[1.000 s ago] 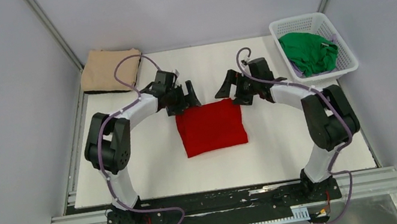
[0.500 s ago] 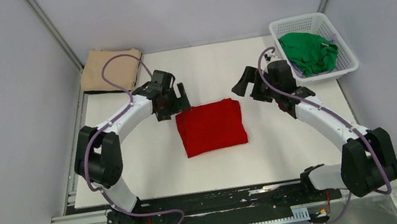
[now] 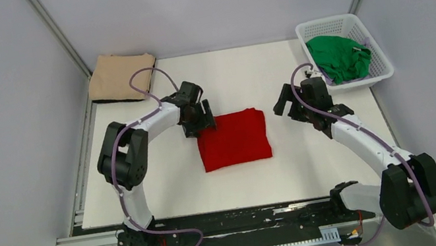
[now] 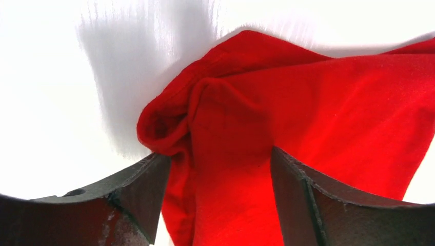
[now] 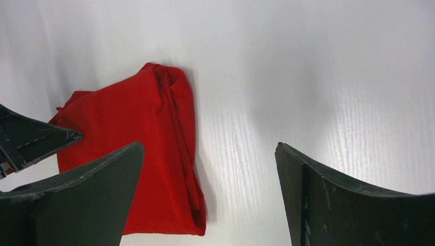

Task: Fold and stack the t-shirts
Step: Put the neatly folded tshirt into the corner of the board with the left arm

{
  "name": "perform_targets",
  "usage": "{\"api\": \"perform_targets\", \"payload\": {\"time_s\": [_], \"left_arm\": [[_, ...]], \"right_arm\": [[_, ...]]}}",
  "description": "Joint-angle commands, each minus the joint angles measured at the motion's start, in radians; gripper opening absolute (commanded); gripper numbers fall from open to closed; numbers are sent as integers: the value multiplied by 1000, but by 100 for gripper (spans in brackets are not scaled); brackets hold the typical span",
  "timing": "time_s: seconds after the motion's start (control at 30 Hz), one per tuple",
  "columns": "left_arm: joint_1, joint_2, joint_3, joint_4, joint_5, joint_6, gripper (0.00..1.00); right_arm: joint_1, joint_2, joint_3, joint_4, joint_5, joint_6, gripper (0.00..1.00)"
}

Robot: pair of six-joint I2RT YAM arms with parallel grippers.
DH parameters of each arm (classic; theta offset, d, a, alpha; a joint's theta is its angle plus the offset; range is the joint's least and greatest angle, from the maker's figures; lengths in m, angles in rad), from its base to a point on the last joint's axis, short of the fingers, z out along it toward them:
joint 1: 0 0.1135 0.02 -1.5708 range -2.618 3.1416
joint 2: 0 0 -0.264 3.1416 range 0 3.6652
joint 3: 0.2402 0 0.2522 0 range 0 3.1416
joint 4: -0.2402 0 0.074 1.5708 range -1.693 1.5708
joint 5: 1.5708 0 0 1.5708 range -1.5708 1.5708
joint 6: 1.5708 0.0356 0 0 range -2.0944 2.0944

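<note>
Since the earlier frames the left gripper (image 3: pixel 201 120) has dropped onto the far-left corner of the red t-shirt (image 3: pixel 234 138), which lies folded mid-worktop (image 3: pixel 146 188). Its jaws are apart, straddling the bunched corner, probably to pinch and carry it. Right gripper (image 3: pixel 285 101) has backed off rightward, spread wide, empty. Tan t-shirt (image 3: pixel 120 76) lies folded far-left; green t-shirt (image 3: pixel 339 56) waits in the basket (image 3: pixel 345 19).
</note>
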Motion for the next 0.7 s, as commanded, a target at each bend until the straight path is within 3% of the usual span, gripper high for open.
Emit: {"api": "perform_targets", "payload": {"time_s": [0.0,0.2,0.27,0.3,0.37,0.67], "left_arm": [[-20,77,42,-15,-3,-11,74],[-71,160,106,-75,-49,-23,44],[-79,191,144,-100,-63,-19,29],[-80,199,163,-103,-69,-14,14],[-81,213,198,-124,-92,8,0],[-77,138,360,-119,-418,343,0]], "right_arm": [[-27,-61,-7,-14,76,-35,100],[-45,-111,-22,-20,118,-48,100],[-47,-131,-34,-19,141,-49,100],[-49,-140,-40,-21,153,-49,100],[-55,-160,-51,-21,171,-54,100],[-61,-162,-63,-20,230,-60,100]]}}
